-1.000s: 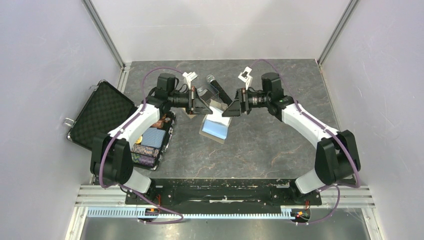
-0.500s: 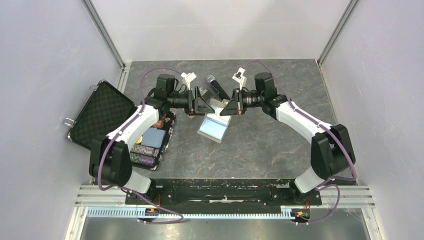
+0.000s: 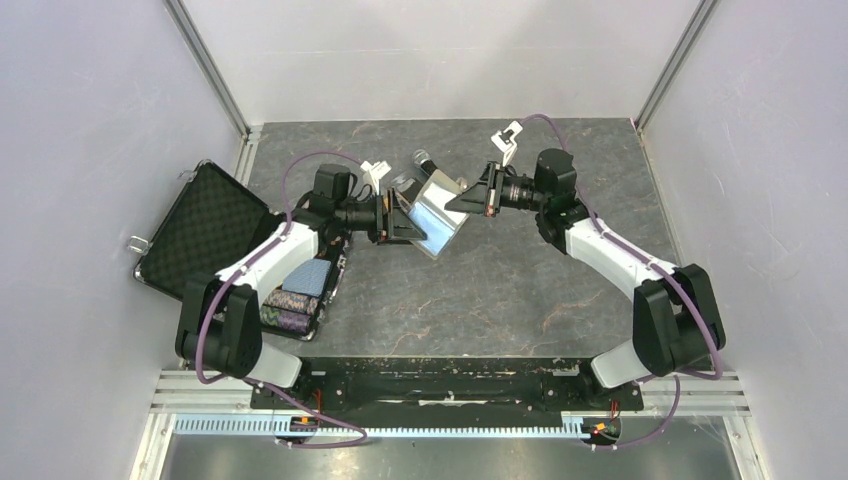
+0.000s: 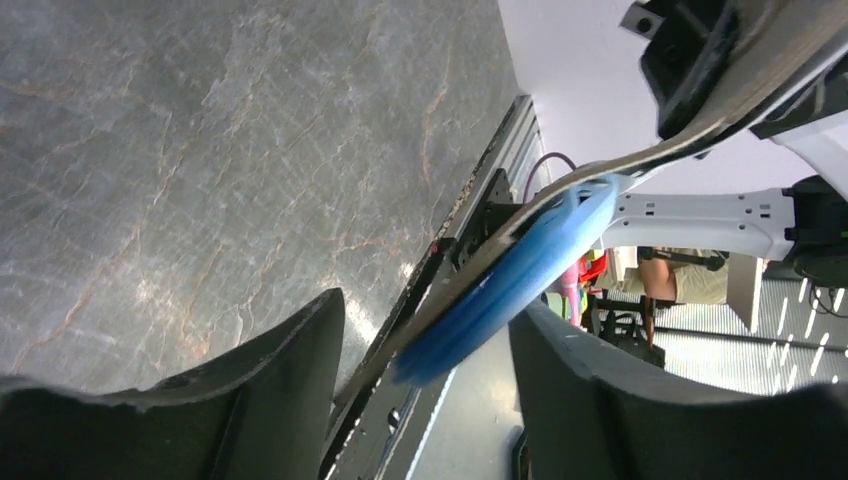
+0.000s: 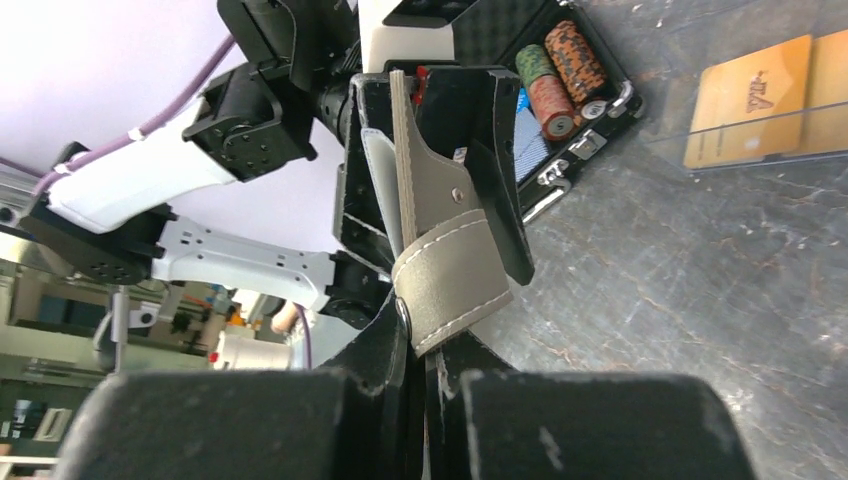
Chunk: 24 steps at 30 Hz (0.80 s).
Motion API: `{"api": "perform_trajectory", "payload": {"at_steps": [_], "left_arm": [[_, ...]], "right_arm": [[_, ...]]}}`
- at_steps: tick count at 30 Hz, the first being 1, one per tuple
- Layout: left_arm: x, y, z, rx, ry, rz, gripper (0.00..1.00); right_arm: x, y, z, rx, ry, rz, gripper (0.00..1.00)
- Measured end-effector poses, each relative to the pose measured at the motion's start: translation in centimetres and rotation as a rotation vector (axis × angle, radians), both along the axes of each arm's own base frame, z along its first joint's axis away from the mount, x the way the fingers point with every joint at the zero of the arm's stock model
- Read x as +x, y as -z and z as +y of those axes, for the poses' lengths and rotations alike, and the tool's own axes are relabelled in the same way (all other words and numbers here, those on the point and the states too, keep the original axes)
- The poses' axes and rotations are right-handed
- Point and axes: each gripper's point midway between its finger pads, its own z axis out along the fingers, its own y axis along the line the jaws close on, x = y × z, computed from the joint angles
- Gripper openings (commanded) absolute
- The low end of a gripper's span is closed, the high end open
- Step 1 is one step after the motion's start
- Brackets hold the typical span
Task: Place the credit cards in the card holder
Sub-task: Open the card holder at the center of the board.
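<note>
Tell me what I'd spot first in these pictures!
The right fingers pinch the grey card holder in the air, above the far middle of the table. On the left lies an open black case with colourful poker chips inside.

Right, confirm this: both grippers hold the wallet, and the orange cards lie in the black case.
Not quite: the right wrist view shows the orange cards behind clear plastic on the table, outside the black case. Only the right gripper holds the wallet.
</note>
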Motion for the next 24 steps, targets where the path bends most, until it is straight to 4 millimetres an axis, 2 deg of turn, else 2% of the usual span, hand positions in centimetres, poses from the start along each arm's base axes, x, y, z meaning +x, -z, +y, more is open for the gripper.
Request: {"api": "perform_trajectory", "payload": {"at_steps": [3,6,7,11,18,24], "left_arm": [[0.2,-0.6,-0.3,-0.037,0.006,-0.017,0.26],[0.4,-1.6,-0.7,-0.084,0.017,-0.036,0.05],[0.4,-2.1,-0.9,-0.101,0.024,-0.048,0.02],[-0.1,-3.7,-1.2,-0.145,0.054,-0.083,0.02],[-1.9,-6.4,-1.3,-0.194,0.117,-0.147,0.02],[-2.7,-7.3,-1.6,-0.21,0.143,-0.185,0.02]], "right_arm": [[-0.3,-0.1,0.1,0.037,0.0,0.028,0.0],[0.2,-0.1,-0.5,0.041,0.022,0.03,0.0],[0.4,0.0,-0.7,0.038,0.03,0.029,0.0],[1.1,0.2,-1.6,0.031,0.056,0.031,0.0],[0.6,-0.8,-2.3,0.055,0.019,0.014,0.0],[-0.2,-2.2,-3.3,0.074,-0.001,-0.01,0.0]]}}
